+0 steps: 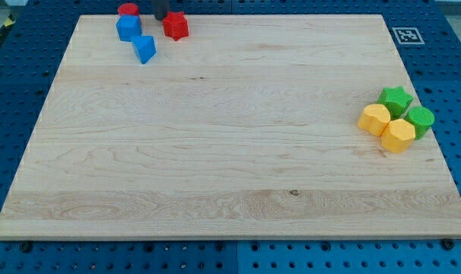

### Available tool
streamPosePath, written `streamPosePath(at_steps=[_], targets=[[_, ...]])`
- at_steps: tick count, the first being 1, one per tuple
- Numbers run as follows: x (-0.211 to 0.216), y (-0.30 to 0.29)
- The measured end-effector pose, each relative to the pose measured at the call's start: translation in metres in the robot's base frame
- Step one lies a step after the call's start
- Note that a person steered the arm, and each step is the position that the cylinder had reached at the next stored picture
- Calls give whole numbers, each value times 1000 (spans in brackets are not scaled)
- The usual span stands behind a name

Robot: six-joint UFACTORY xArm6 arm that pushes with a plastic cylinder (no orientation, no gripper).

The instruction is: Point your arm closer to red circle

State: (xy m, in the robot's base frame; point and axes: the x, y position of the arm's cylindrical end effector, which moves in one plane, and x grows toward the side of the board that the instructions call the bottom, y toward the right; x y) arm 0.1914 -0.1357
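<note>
The red circle (128, 10) lies at the board's top left edge, touching a blue block (128, 29) just below it. My tip (160, 19) comes down from the view's top, to the right of the red circle with a gap between them. It stands right beside the left side of a red star-like block (176, 26). A second blue block (144, 49) lies below and left of my tip.
At the board's right edge is a tight cluster: a green star (395, 99), a green circle (421, 119), and two yellow blocks (374, 119) (399, 136). A black-and-white marker tag (407, 35) is at the top right corner. The wooden board (230, 152) rests on a blue pegboard.
</note>
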Motion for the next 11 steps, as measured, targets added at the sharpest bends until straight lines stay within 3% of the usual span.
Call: streamPosePath(at_steps=[2, 3, 5, 6, 7, 8, 9, 11], targets=[[6, 84], [70, 131], [230, 102], [215, 11], [161, -81], [75, -129], [2, -167], [0, -138]])
